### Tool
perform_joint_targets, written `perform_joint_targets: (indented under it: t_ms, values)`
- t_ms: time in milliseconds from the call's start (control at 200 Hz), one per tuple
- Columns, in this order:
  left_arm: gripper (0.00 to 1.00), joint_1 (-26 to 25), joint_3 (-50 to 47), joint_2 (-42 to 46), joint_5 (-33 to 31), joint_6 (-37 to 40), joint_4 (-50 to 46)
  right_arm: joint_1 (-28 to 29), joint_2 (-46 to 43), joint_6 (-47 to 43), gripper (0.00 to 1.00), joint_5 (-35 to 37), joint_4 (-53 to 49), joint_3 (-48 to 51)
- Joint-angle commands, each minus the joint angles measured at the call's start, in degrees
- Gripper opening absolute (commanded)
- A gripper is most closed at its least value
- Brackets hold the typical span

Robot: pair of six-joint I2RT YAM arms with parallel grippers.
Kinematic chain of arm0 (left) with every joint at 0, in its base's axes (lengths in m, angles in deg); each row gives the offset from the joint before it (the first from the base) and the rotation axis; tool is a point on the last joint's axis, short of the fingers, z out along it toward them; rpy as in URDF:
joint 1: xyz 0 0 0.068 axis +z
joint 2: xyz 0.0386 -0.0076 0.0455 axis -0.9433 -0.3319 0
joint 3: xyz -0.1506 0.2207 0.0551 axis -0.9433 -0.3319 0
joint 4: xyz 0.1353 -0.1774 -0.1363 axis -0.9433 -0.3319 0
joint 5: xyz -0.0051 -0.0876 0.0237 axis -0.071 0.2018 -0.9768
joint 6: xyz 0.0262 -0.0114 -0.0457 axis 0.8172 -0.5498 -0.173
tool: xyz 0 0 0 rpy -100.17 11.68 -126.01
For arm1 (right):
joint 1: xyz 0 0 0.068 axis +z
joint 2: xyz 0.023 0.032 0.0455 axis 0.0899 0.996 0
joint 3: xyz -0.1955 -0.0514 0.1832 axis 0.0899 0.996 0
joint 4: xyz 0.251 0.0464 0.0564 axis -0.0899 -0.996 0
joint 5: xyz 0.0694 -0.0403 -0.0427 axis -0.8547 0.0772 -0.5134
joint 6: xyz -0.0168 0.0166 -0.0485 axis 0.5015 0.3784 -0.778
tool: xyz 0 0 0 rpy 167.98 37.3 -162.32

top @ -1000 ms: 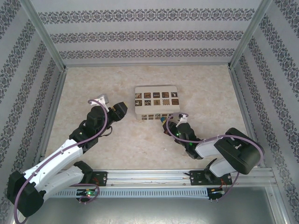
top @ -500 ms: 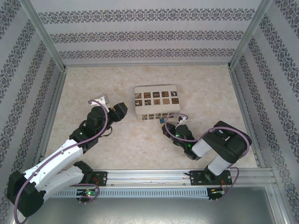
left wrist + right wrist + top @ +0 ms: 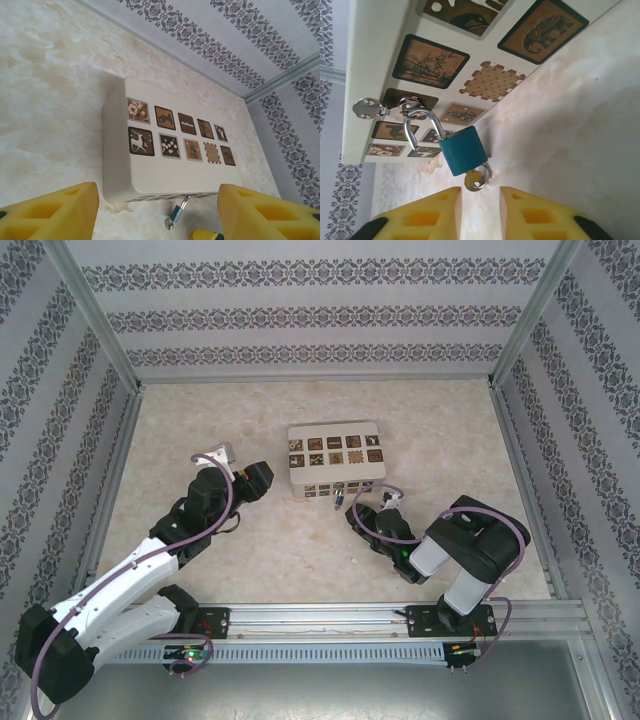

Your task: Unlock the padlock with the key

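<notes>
The teal padlock [image 3: 464, 150] hangs by its silver shackle [image 3: 422, 120] from the hasp on the front of the white box [image 3: 375, 65]. One shackle leg stands free of the body. The key [image 3: 477, 179] sticks out of the padlock's underside. My right gripper [image 3: 480, 212] is just below the key, jaws slightly open and touching nothing. In the top view the padlock [image 3: 341, 502] lies between the box [image 3: 335, 458] and my right gripper [image 3: 353, 513]. My left gripper [image 3: 262, 476] is open left of the box; its view shows the padlock [image 3: 176, 214].
The white box with brown patterned squares [image 3: 165, 150] sits mid-table on the pale marbled surface. Patterned walls with metal posts [image 3: 110, 480] close in the left, right and back. Bare table lies in front of the box and on both sides.
My right gripper has opened, let go of the key and moved down slightly from the padlock, while the right arm folded leftward. The left arm has stayed put.
</notes>
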Motion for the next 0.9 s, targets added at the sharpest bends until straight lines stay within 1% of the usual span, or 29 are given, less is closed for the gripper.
perform_joint_targets:
  t_ms: [0,120,220,320,470,575,715,779,894]
  values:
    - [0.64,0.5,1.3,-0.4,0.1,1.8,-1.6,0.3,-2.8,-0.9,0.32,2.3,-2.8,1.2]
    - [0.66,0.6,1.6,-1.1,0.4,2.1,-1.7,0.2,-6.9,-3.3,0.39,2.5,-6.3,1.3]
    - [0.69,0.8,1.8,-1.9,1.3,2.2,-1.2,0.0,-11.4,-6.4,0.48,2.8,-10.8,1.2]
    - [0.7,1.6,2.4,-3.6,4.6,2.7,-0.9,-0.1,-17.0,-8.2,0.6,4.6,-15.4,1.6]
    - [0.71,3.2,3.0,-6.7,10.0,2.3,0.7,-0.9,-26.6,-12.2,0.71,5.5,-23.6,1.3]
    - [0.72,4.3,2.9,-8.5,12.8,1.4,2.3,-1.2,-33.6,-15.5,0.8,5.7,-32.1,0.3]
    - [0.72,6.1,3.4,-11.0,16.0,0.6,3.9,-2.2,-41.2,-18.2,0.98,5.0,-38.1,0.4]
    - [0.72,7.1,4.1,-12.5,18.0,0.3,4.1,-3.3,-43.6,-19.6,0.98,3.0,-39.7,0.5]
    - [0.72,8.8,5.3,-15.7,22.3,0.0,5.4,-5.7,-45.6,-21.8,0.99,-3.2,-41.5,-0.2]
